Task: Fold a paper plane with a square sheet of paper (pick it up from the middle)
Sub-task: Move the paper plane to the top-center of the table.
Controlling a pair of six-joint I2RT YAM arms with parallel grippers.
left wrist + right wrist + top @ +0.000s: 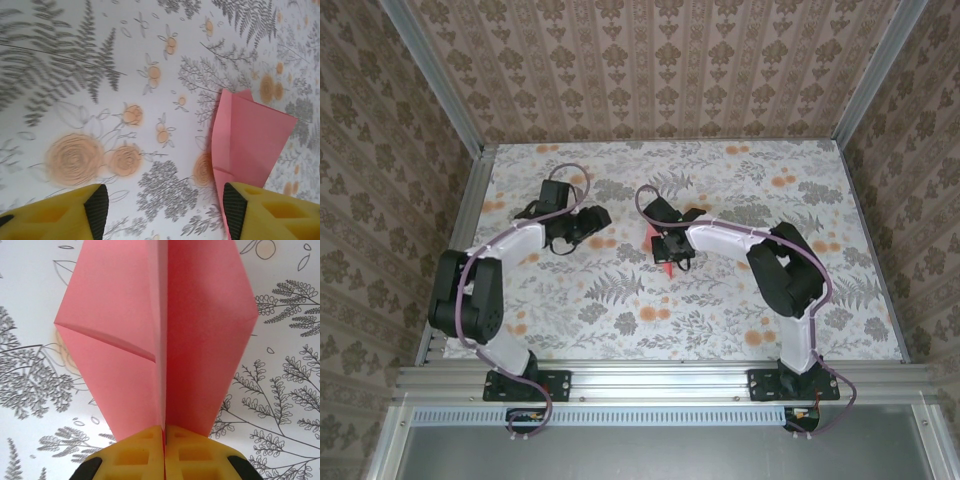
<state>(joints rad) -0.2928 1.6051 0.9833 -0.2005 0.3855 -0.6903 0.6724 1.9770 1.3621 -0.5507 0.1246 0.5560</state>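
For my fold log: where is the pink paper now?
In the top view the folded pink paper is mid-table, pinched along its crease by the right gripper, to the right of the open left gripper.

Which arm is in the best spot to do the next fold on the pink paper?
Probably right: the right gripper is shut on the middle crease of the paper. The left gripper is open, holding nothing.

The pink paper (200,315) is folded along a middle ridge. The right pincer (164,436) pinches that ridge, with flaps spread on both sides.
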